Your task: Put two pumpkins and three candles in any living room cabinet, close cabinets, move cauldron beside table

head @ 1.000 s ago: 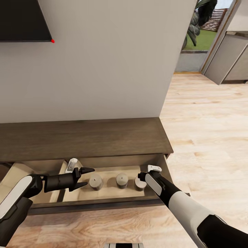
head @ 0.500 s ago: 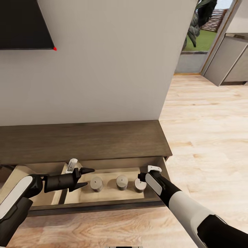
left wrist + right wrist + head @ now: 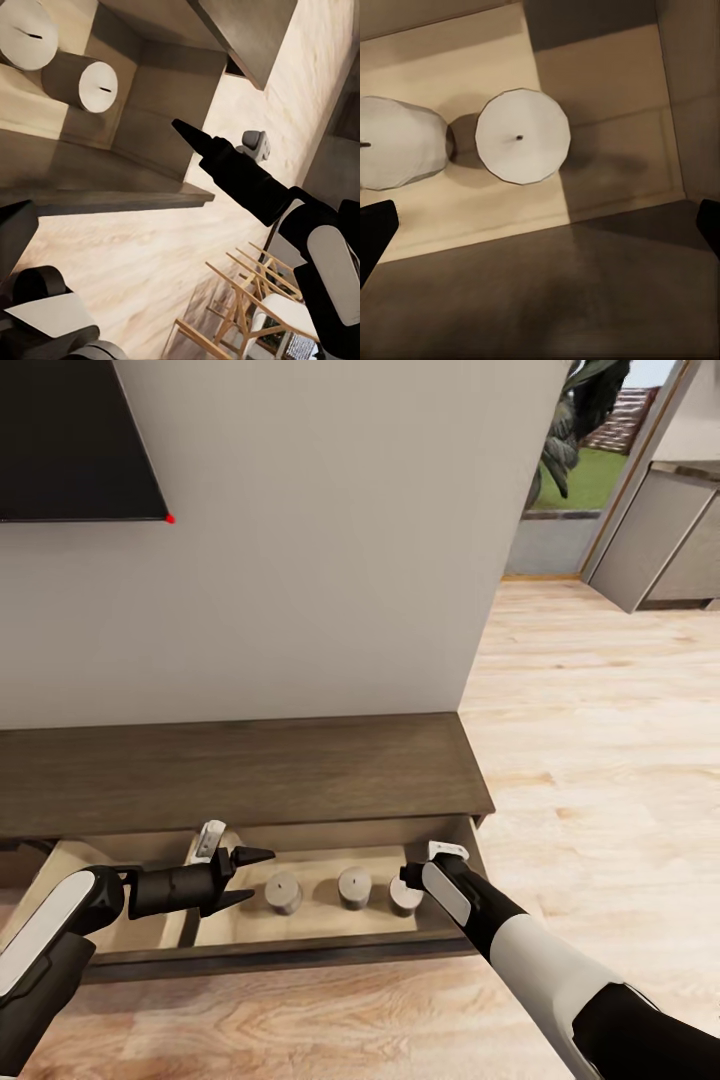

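1. Standing in the open cabinet [image 3: 240, 775] drawer: three candles [image 3: 353, 887], near its right end.
2. Both the left claw [image 3: 252, 877] and the right claw [image 3: 408, 877] hover wide, empty.
3. Pumpkins, closing and cauldron apparently remain.

Dark-brown cabinet [image 3: 240, 770], pale beige inside; grey-white candles [image 3: 353, 886].

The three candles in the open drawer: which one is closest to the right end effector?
The rightmost candle, beside the right end effector; the middle candle and left candle stand farther away.
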Controlling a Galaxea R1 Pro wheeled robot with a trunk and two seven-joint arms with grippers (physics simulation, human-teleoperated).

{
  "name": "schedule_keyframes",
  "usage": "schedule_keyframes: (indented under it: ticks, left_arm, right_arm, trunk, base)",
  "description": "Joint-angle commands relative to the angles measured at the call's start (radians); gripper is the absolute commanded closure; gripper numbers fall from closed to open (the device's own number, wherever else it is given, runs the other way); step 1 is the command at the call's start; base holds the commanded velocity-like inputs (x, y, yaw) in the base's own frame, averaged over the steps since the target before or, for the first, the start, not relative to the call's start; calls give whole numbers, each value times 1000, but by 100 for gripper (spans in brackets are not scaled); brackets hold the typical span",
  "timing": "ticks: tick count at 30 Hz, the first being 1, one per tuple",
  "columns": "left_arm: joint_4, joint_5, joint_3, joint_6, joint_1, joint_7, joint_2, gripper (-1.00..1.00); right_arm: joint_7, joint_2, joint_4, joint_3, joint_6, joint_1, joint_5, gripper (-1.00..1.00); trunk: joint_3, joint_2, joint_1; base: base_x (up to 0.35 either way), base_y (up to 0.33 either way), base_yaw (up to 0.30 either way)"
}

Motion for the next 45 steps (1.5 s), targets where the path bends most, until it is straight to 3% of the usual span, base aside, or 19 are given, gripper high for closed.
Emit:
schedule_keyframes:
  ticks: [1, 45]
  left_arm:
    - [-1, 10, -1, 0, -1, 10, 1, -100]
    - [-1, 8, -1, 0, -1, 10, 1, -100]
  right_arm:
    - [-8, -1, -2, 6, 1, -1, -8, -100]
    - [-10, 0, -5, 9, -3, 0, -7, -100]
  trunk:
    - [3, 7, -4]
    - [140, 315, -173]
  base:
    - [-1, 0, 0]
    - [-22, 0, 0]
